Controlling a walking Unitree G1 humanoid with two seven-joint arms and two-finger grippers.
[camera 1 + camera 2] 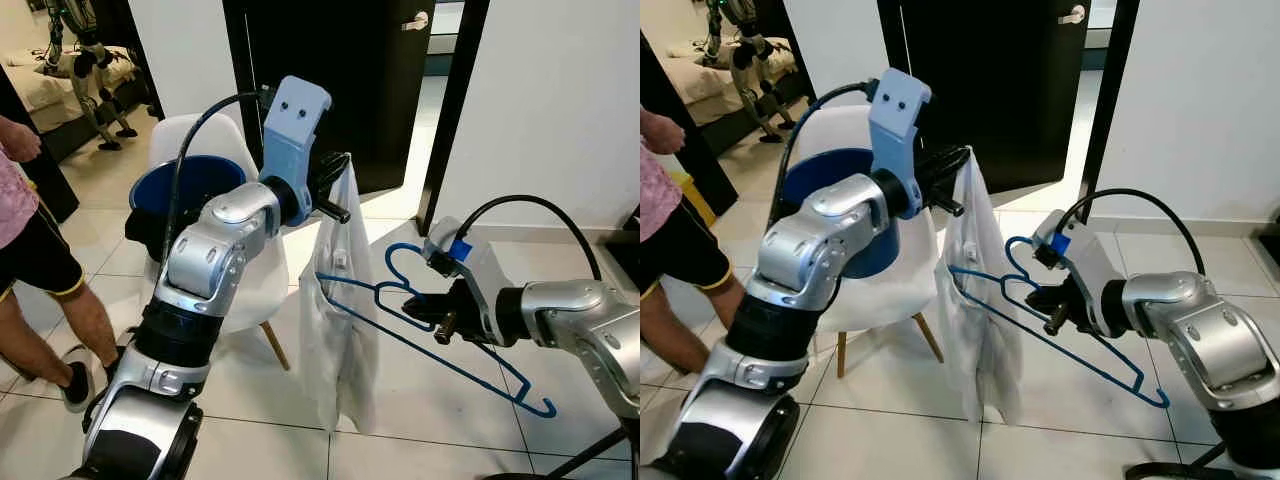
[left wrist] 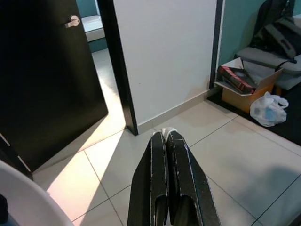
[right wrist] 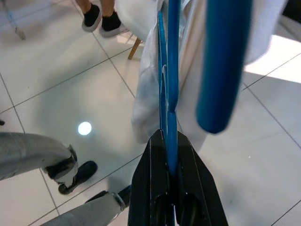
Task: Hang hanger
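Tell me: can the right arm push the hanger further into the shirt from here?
Probably yes. The right tool is shut on the hanger, whose left tip already sits against the shirt. The left tool holds the shirt up by its top, hanging free beside the chair. Nothing stands between them.

Thin blue wire hanger, soft white cloth shirt (creased), glossy floor tiles

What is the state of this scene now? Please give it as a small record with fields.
left tool: shut on the white garment, holding it up by the top
right tool: shut on the blue hanger
hanger position: one end reaches into the garment, the hook points up
behind: white chair with a blue basin on it
person: stands at the robot's left
floor: pale tiles
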